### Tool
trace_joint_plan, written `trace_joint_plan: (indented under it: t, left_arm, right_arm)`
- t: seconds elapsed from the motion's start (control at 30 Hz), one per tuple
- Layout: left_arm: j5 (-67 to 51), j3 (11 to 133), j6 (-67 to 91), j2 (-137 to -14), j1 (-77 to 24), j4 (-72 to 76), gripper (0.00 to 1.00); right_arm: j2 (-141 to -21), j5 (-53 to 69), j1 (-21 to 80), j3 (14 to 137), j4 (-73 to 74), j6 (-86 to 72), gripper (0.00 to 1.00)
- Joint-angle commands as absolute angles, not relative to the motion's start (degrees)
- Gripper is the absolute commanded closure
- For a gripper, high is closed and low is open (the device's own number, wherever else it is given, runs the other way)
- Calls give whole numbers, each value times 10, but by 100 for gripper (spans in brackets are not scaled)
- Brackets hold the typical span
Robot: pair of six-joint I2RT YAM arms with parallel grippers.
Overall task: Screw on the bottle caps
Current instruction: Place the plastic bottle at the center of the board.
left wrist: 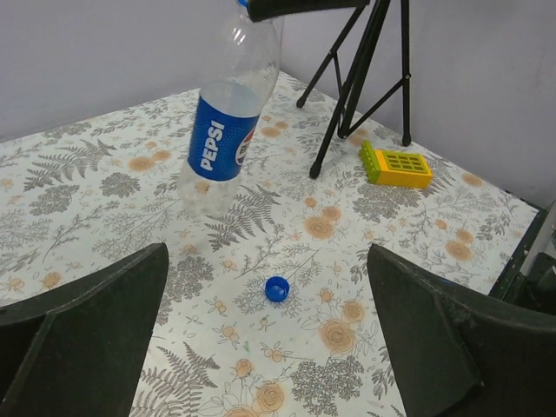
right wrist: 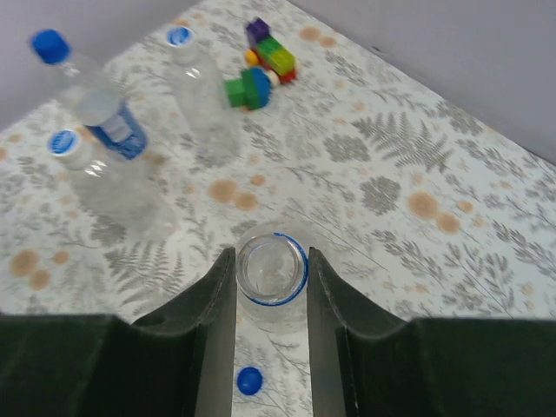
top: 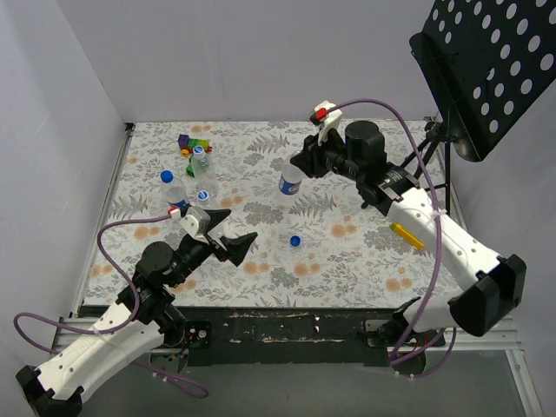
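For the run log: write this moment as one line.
right tool shut on uncapped bottle; left tool open; blue cap on table

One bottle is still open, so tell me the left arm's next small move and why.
Probably lower the left gripper onto the loose blue cap and close on it. Its jaws stand wide open and empty, and the cap lies between them in the left wrist view. The right gripper grips the uncapped Pepsi bottle by the neck, so the cap seems the missing piece.

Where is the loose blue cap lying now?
In the top view the loose blue cap lies on the table near its middle, just right of the open left end effector, on the near side of the Pepsi bottle.
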State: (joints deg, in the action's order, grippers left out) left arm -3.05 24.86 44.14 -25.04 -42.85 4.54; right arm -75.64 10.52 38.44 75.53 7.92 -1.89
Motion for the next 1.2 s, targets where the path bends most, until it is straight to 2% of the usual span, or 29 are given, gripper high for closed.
trace_joint_plan:
  t: [0.0,0.27,0.6,0.8,0.93,1.17]
  left_arm:
    - [25,273,460,-256,-424,33,2]
    - [32,273,457,-253,-419,31,2]
    - [21,272,454,-256,-416,33,2]
    - [15,272,452,-257,-416,34,2]
    - [14,272,452,-258,-415,33,2]
    - [14,271,452,-258,-414,32,2]
  right_arm:
    - [-811,56,351,796,121,16,99]
    - [-879,57,330,796,98,25,99]
    - [-853,90,330,723,71,33,98]
    - [-822,105,330,687,65,48,90]
    - [-817,96,330,680,69,49,74]
    - [-824,81,329,688,73,43,66]
